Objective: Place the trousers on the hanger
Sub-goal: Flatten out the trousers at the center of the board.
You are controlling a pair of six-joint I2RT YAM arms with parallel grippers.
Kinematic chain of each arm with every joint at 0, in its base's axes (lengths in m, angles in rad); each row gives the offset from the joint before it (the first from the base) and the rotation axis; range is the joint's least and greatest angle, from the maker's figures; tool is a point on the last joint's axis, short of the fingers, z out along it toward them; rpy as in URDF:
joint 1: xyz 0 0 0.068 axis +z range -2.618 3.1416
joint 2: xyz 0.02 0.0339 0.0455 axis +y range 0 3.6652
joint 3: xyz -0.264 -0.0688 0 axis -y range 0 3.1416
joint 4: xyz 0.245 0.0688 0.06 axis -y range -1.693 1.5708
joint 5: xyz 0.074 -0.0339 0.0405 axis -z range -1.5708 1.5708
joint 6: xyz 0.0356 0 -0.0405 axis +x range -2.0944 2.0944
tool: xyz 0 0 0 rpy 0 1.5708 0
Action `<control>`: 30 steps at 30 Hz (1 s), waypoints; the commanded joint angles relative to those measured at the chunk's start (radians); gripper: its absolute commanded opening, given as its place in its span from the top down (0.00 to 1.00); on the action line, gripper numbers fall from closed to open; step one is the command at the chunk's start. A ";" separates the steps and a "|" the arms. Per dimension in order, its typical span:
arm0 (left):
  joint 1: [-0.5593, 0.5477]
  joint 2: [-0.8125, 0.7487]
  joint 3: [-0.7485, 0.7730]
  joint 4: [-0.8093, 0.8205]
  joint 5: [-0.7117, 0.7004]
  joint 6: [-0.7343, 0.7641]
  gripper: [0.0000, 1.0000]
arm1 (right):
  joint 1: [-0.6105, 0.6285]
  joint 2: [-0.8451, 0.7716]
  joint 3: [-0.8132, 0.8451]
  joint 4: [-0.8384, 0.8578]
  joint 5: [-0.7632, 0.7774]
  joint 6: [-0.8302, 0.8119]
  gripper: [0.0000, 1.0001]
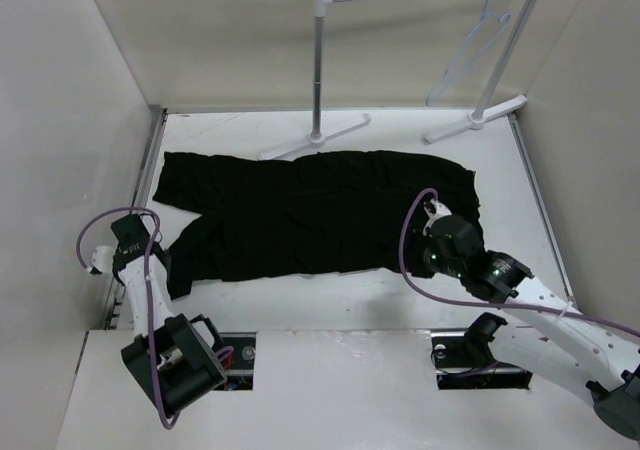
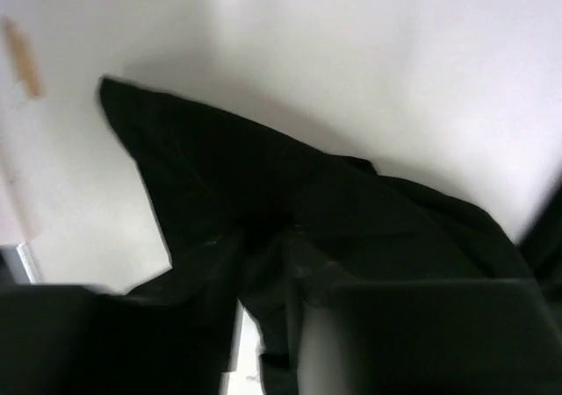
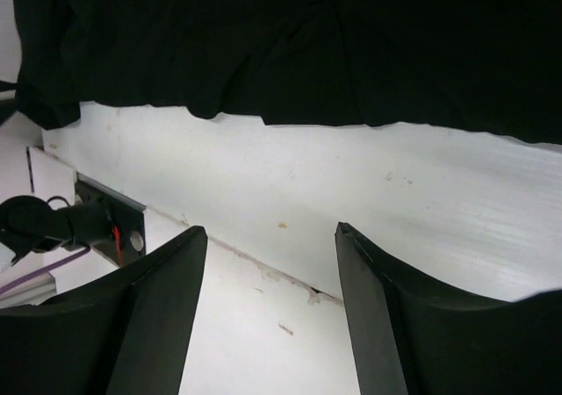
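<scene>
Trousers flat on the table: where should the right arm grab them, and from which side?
Pinch the trousers at their near edge by the right, unforked end, coming in low from the near side. They lie flat, so only an edge can be pinched, and the open right gripper faces that edge.

I have the trousers (image 1: 310, 215) spread lengthwise, left to right, across the middle of the table (image 1: 330, 300). Behind them, at the far edge, stands the garment rack (image 1: 318, 70), with the hanger (image 1: 470, 55) hanging from its bar near the right end. My left gripper (image 1: 150, 255) sits at the trousers' left end. My right gripper (image 3: 270, 233) is at their right end, over the table just before their near edge.
</scene>
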State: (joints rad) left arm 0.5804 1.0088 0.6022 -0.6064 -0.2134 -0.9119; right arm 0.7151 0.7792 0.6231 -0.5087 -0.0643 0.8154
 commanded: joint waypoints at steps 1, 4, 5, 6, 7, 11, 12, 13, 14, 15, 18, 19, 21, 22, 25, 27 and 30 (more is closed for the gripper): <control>-0.038 0.004 0.048 0.143 0.003 0.008 0.91 | 0.010 -0.020 0.017 0.059 -0.008 0.004 0.35; -0.084 0.017 0.140 0.149 -0.015 0.007 1.00 | 0.010 -0.029 0.020 0.058 -0.003 0.002 0.35; -0.101 0.016 0.187 0.143 -0.017 0.007 1.00 | 0.005 -0.034 0.024 0.055 -0.003 -0.004 0.35; -0.130 0.011 0.244 0.132 -0.026 0.011 1.00 | -0.007 -0.038 0.026 0.053 -0.003 -0.007 0.35; -0.157 0.005 0.307 0.111 -0.041 0.016 1.00 | -0.022 -0.041 0.029 0.052 -0.005 -0.013 0.35; -0.285 -0.018 0.542 -0.004 -0.153 0.067 1.00 | -0.075 -0.034 0.040 0.049 -0.034 -0.033 0.34; -0.314 -0.032 0.571 -0.033 -0.190 0.079 1.00 | -0.081 -0.028 0.040 0.049 -0.041 -0.038 0.34; -0.342 -0.050 0.577 -0.058 -0.222 0.087 0.99 | -0.087 -0.023 0.041 0.049 -0.043 -0.044 0.34; -0.365 -0.073 0.565 -0.078 -0.242 0.088 0.99 | -0.093 -0.020 0.041 0.049 -0.043 -0.047 0.34; -0.380 -0.099 0.539 -0.093 -0.259 0.087 0.98 | -0.098 -0.018 0.041 0.049 -0.045 -0.048 0.34; -0.389 -0.191 0.397 -0.133 -0.282 0.067 0.97 | -0.105 -0.017 0.037 0.052 -0.051 -0.048 0.32; -0.376 -0.223 0.343 -0.151 -0.281 0.045 0.97 | -0.107 -0.015 0.033 0.055 -0.055 -0.048 0.32; -0.345 -0.274 0.250 -0.183 -0.271 0.004 0.96 | -0.118 -0.014 0.024 0.056 -0.068 -0.048 0.31; -0.319 -0.297 0.199 -0.194 -0.270 -0.005 0.96 | -0.124 -0.014 0.020 0.055 -0.072 -0.048 0.30; -0.215 -0.323 0.087 -0.194 -0.273 -0.007 0.95 | -0.160 -0.021 0.007 0.032 -0.069 -0.048 0.27; -0.128 -0.305 0.044 -0.176 -0.274 0.001 0.94 | -0.209 -0.035 0.004 0.001 -0.049 -0.045 0.25; -0.078 -0.248 0.004 -0.107 -0.282 0.015 0.92 | -0.304 -0.052 0.000 -0.039 -0.005 -0.045 0.26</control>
State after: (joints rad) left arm 0.4679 0.7334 0.6224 -0.7738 -0.4572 -0.8925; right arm 0.4740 0.7532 0.6216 -0.5243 -0.1135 0.7815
